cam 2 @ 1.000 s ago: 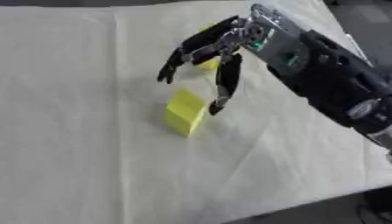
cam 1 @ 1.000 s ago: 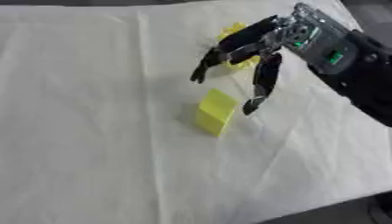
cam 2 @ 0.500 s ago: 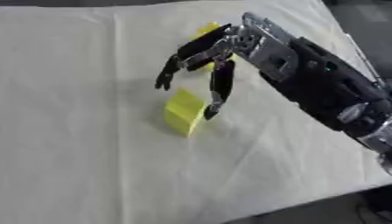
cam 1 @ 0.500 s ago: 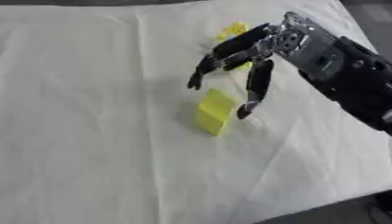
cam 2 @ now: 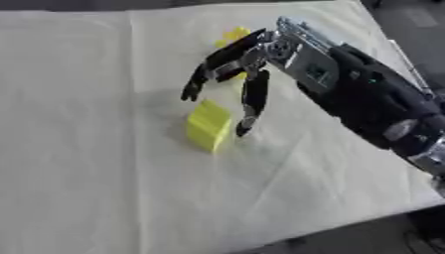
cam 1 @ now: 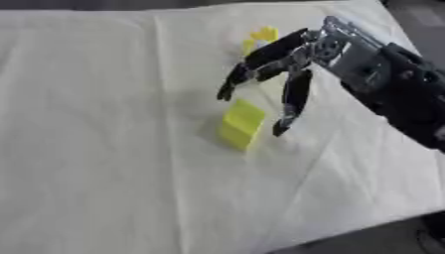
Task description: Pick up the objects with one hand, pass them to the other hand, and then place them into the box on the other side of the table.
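Behind the spread right hand above the yellow block, a half-hidden yellow shape

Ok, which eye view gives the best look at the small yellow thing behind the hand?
The left eye view: the small yellow thing shows partly above the right hand. In the right eye view the fingers cover more of it.

Block: lies on the cloth-covered table, near its middle. Right hand: comes in from the right, above the cloth just behind and to the right of the block, thumb reaching down beside the block's right edge, fingers spread over its far side. Second small object: on the cloth behind the hand, toward the far edge.
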